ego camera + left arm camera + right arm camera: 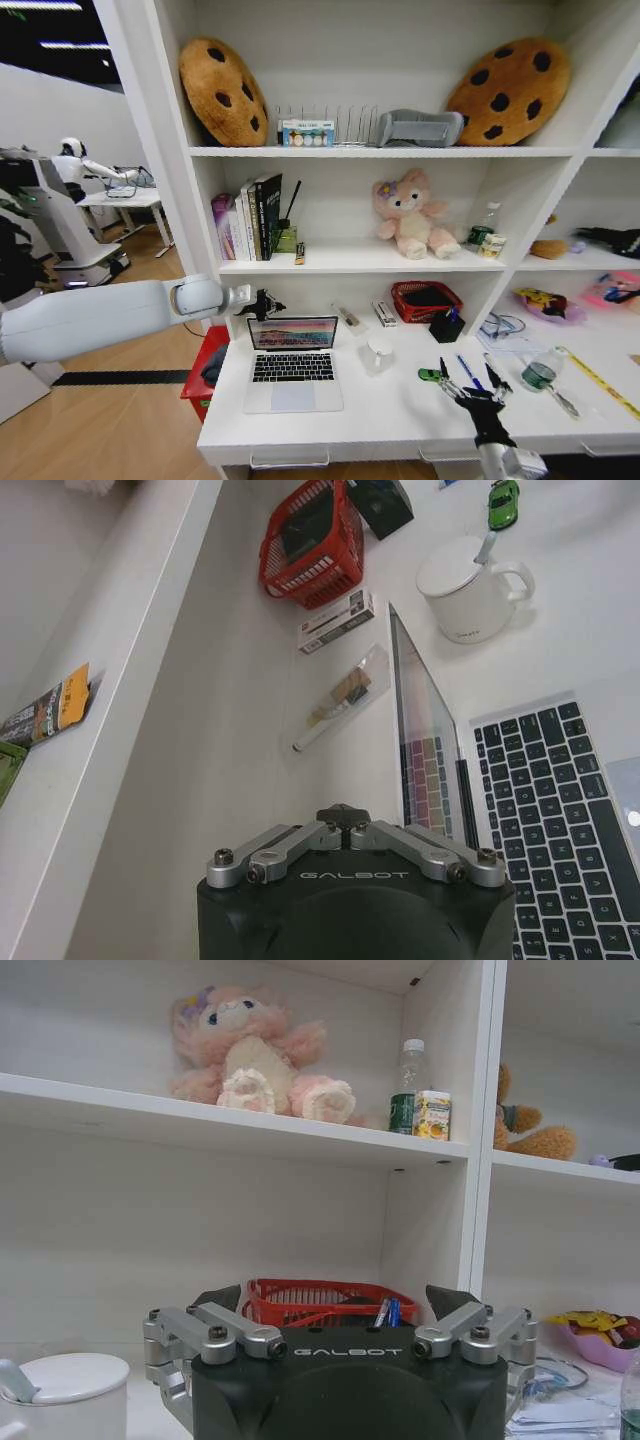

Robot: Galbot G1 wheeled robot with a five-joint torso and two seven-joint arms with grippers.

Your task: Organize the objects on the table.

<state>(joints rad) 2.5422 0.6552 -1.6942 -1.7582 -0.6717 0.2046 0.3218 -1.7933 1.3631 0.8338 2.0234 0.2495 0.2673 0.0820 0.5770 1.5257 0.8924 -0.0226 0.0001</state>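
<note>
Left claw [264, 304] closed, at laptop [293, 362] lid | right claw [470, 385] wide (low, over table [400, 415])

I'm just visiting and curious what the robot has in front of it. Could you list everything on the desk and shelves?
Laptop: one, silver, open, left part of the desk.
Mug: one, white, lidded, right of the laptop.
Toy car: one, green, mid-desk.
Basket: one, red, back of the desk.
Pen cup: one, black, beside the basket.
Ruler: one, yellow, right end of the desk.
Plush bear: one, pink, middle shelf.
Cookie cushions: two, brown, top shelf.
Books: several, middle shelf, left.
Left gripper: black, behind the laptop screen.
Right gripper: black, fingers open, over the desk's front.
</note>
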